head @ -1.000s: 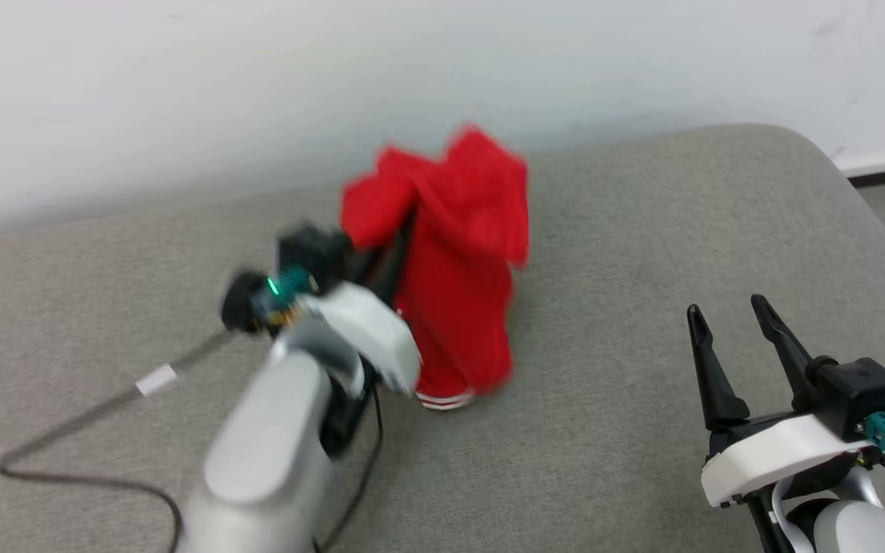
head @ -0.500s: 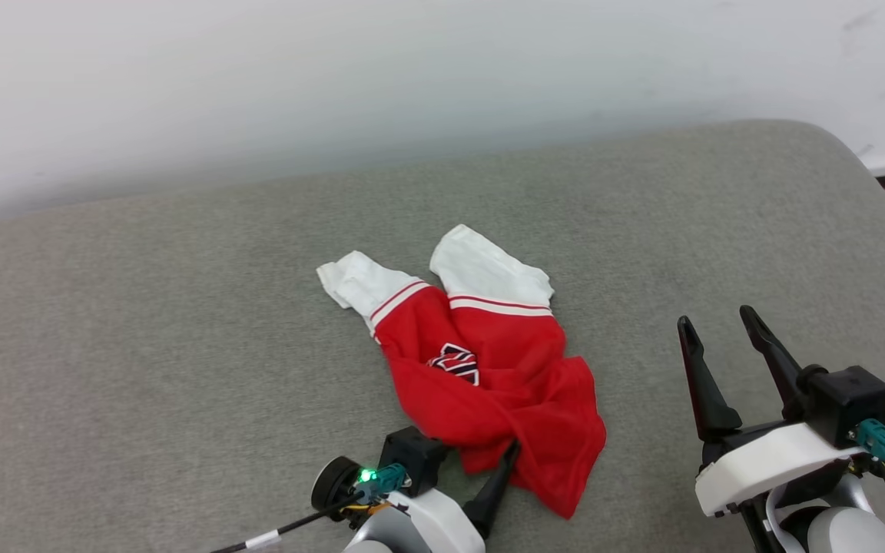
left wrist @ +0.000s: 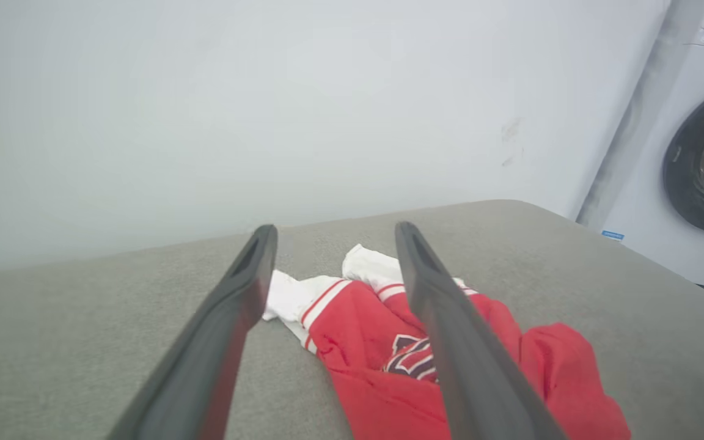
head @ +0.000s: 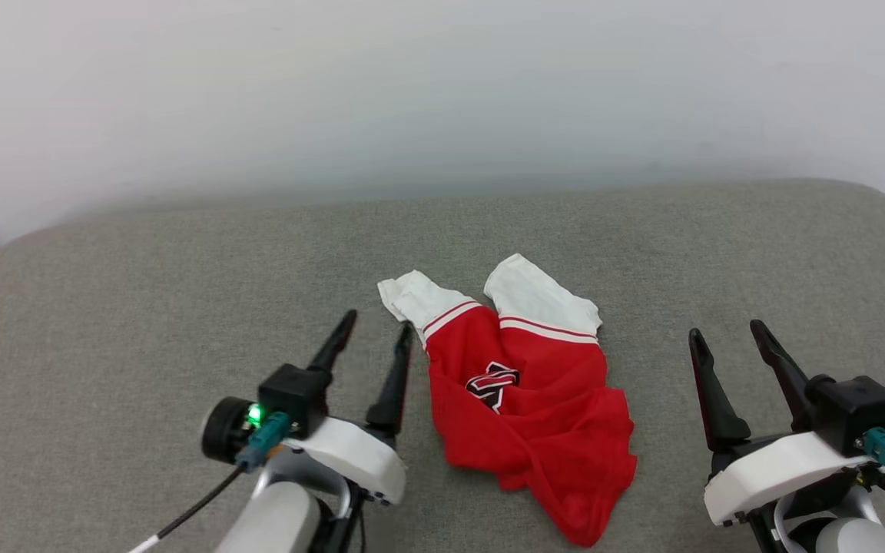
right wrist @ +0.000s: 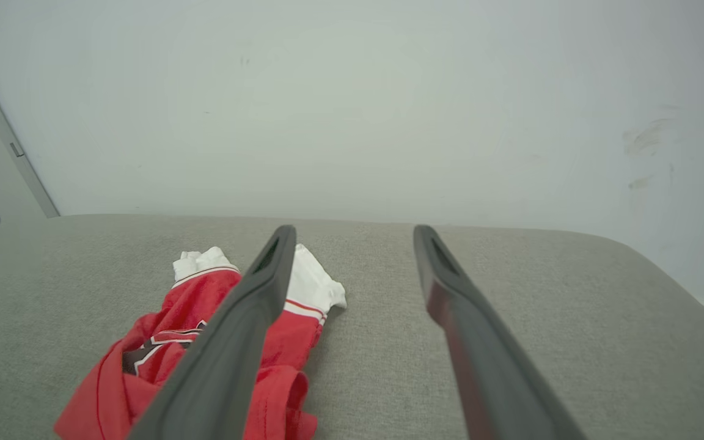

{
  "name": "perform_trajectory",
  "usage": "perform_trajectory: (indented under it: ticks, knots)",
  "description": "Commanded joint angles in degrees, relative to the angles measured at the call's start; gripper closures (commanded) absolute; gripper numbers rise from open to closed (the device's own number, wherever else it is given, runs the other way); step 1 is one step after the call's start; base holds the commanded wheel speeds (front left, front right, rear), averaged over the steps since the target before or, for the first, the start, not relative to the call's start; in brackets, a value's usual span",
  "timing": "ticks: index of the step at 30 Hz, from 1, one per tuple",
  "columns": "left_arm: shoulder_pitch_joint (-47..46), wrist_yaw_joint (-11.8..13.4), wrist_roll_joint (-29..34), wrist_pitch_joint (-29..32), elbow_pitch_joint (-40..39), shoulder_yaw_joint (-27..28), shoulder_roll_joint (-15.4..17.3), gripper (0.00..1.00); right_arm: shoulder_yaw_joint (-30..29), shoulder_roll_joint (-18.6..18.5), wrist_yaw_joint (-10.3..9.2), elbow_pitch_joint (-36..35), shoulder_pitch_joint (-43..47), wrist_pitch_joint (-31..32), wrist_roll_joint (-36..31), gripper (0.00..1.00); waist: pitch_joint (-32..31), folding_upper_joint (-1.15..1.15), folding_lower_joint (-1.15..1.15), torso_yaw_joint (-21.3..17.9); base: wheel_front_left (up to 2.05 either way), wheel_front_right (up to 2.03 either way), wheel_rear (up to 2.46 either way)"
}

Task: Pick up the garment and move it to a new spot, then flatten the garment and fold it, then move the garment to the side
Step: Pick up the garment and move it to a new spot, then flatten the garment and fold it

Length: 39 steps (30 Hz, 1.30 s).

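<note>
Red and white, saw the garment (head: 535, 415) bunched at lower middle of the frame on grey cushion (head: 143, 307). Saw left gripper (head: 379, 320) and right gripper (head: 724, 328) wide open, empty, either side. Seemed moved already; needed flattening next, pulling sleeves (head: 542, 307) apart.

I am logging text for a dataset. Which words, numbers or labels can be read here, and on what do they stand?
No text can be read.
garment: black, white-outlined chest print, folded into creases, unreadable.
washing machine: blue sticker, too small to read.
</note>
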Motion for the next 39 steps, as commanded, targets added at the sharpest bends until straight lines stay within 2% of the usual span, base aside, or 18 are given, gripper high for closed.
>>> perform_trajectory:
  ticks: [1, 9, 14, 28, 33, 39]
  knots:
    - [0.50, 1.45, -0.16, -0.28, -1.41, 1.85, 1.38, 0.00, -0.33, 0.06, -0.04, -0.39, 0.61, 0.03, 0.27, 0.00, -0.31, 0.00, 0.00, 0.60, 0.00, 0.00, 0.00]
    - [5.65, 6.99, -1.20, 0.27, -6.39, 9.22, 7.45, 0.00, -0.96, 0.06, -0.04, -1.12, 1.96, 0.42, 0.21, 0.00, -0.96, 0.00, 0.00, 0.53, 0.00, 0.00, 0.00]
    - [10.03, 9.16, -1.50, 1.65, -9.37, 10.71, 9.41, 0.00, -1.92, 0.06, -0.04, -1.38, 3.27, 1.18, 0.41, 0.00, -1.49, 0.00, 0.00, 0.14, 0.00, 0.00, 0.00]
    - [12.72, 10.56, -2.07, 3.84, -13.40, 10.17, 10.25, 0.00, -2.10, 0.06, -0.04, -2.58, 4.40, 2.59, 0.55, 0.00, -1.58, 0.00, 0.00, 0.25, 0.00, 0.00, 0.00]
    - [12.62, 10.72, -2.14, 3.58, -13.81, 10.37, 10.35, 0.00, -4.66, 0.05, -0.04, -0.55, 3.80, 4.27, 3.13, 0.00, -1.32, 0.00, 0.00, 0.48, 0.00, 0.00, 0.00]
    - [10.32, 10.24, -1.67, 2.57, -14.62, 9.27, 9.07, 0.00, -9.65, 0.07, -0.04, 3.77, 0.22, 9.61, 3.89, 0.00, 1.21, 0.00, 0.00, 3.99, 0.00, 0.00, 0.00]
